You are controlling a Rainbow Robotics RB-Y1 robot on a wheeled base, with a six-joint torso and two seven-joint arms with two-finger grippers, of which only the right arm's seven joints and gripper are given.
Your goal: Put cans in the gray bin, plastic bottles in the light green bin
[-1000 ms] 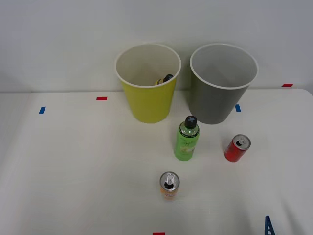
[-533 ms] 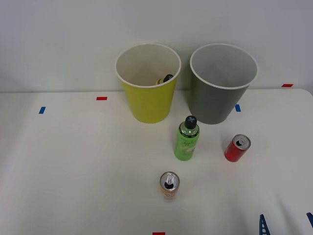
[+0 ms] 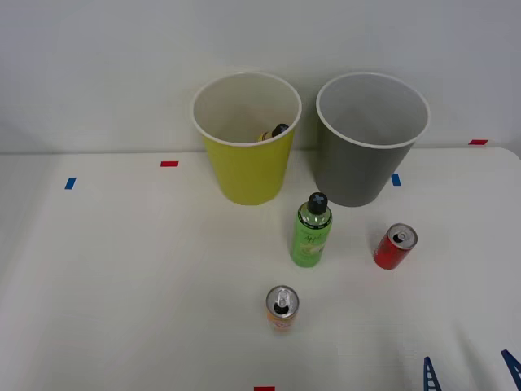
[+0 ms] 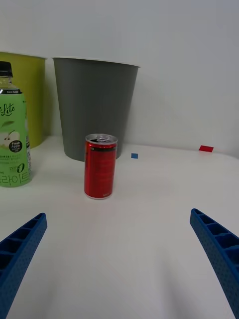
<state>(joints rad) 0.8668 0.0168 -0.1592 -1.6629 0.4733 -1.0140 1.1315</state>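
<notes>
Progress is partial: one dark-capped bottle (image 3: 275, 131) lies in the light green bin (image 3: 247, 175), while green bottle (image 3: 310, 232), red can (image 3: 395, 246) and orange can (image 3: 282, 308) stand on the table (image 3: 122, 285), right gripper (image 3: 468, 373) spread empty near the red can.

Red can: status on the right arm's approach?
Right gripper open, empty, low over the table. Red can upright dead ahead, untouched, gray bin behind it. Green bottle stands off to one side, clear of the path.
</notes>
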